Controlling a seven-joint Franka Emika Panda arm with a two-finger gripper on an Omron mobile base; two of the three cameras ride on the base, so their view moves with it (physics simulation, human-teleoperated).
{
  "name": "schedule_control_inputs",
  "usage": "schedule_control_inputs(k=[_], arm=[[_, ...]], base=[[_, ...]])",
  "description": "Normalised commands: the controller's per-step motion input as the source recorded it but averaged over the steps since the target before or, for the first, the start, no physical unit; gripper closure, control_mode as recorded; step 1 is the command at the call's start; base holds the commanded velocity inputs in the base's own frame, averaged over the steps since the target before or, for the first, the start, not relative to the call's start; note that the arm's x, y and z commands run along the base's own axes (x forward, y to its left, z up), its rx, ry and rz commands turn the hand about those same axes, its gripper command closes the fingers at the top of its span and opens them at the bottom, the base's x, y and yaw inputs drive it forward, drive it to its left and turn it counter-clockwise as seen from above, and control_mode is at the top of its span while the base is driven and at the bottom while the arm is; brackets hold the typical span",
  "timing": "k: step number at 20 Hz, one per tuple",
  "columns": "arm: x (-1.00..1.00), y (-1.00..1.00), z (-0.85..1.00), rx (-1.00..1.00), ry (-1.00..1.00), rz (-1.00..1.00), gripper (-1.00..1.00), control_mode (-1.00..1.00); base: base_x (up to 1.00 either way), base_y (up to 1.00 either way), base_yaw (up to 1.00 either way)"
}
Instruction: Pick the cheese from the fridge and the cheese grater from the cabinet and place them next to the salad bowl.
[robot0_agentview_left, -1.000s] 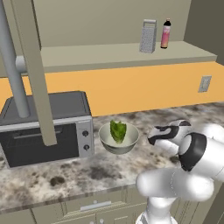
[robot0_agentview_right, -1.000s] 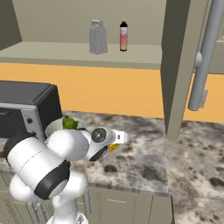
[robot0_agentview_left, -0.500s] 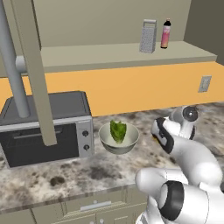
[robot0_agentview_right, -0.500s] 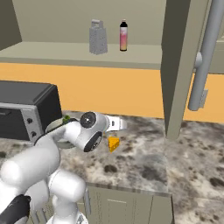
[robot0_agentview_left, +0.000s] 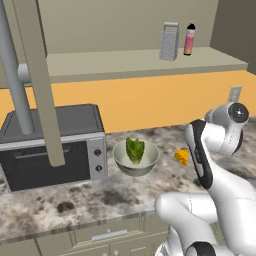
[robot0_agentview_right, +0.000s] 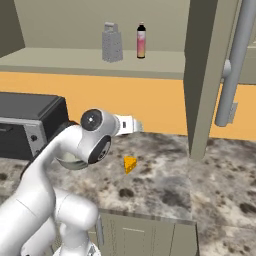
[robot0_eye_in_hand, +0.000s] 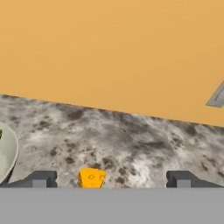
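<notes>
The end effector (robot0_eye_in_hand: 111, 179) gapes wide, empty, above the cheese (robot0_eye_in_hand: 91, 178) beside the salad bowl (robot0_agentview_left: 121, 161).

The cheese (robot0_agentview_left: 182, 157), a yellow-orange holed wedge, lies on the counter just beside the lettuce-filled salad bowl (robot0_agentview_left: 120, 160). The cheese grater (robot0_agentview_left: 169, 41) stands upright on the cabinet (robot0_agentview_left: 100, 62) shelf.

Counter (robot0_agentview_left: 115, 192): oven (robot0_agentview_left: 50, 145), bowl (robot0_agentview_left: 135, 158), cheese (robot0_agentview_left: 182, 157). Cabinet (robot0_agentview_left: 125, 62) shelf: grater (robot0_agentview_left: 169, 42), pink bottle (robot0_agentview_left: 189, 39).
</notes>
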Motion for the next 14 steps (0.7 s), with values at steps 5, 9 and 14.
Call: schedule_control_inputs(k=[5,9,14], arm=[[-0.2,0.45,0.74,0.0,-0.03,0.01,-1.0,-1.0],[-0.17,0.41,0.95,0.0,-0.01,0.0,-1.0,-1.0],[-0.09,0.19,0.99,0.0,-0.01,0.03,-1.0,-1.0]], base=[[0.0,0.0,0.0],[0.0,0.0,0.0],[0.0,0.0,0.0]])
